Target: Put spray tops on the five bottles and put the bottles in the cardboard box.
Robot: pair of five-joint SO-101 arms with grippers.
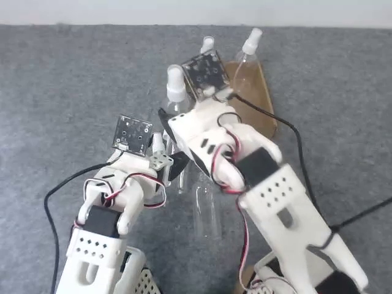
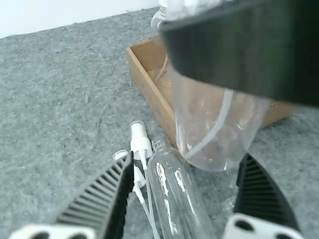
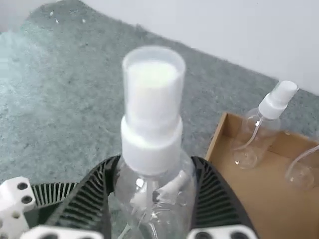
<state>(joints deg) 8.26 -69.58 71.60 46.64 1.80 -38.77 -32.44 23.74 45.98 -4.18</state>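
Note:
My right gripper (image 3: 152, 204) is shut on an upright clear bottle (image 3: 152, 124) with a white spray top, held above the table just left of the cardboard box (image 1: 260, 101). The held bottle (image 1: 176, 92) and right gripper (image 1: 173, 119) show in the high view. Its base (image 2: 214, 134) hangs over my left gripper (image 2: 179, 199), which is open. Between the left fingers (image 2: 102, 196) lies a topless clear bottle (image 2: 174, 199), with a loose spray top (image 2: 140, 143) beside its neck. Two bottles with spray tops (image 1: 250, 43) (image 1: 208, 44) stand in the box.
Grey carpet (image 1: 67, 79) covers the table. The lying bottle (image 1: 205, 211) rests between the two arms near the front. The box's near wall (image 2: 149, 89) is close behind the left gripper. Black cables (image 1: 61, 187) trail beside both arms.

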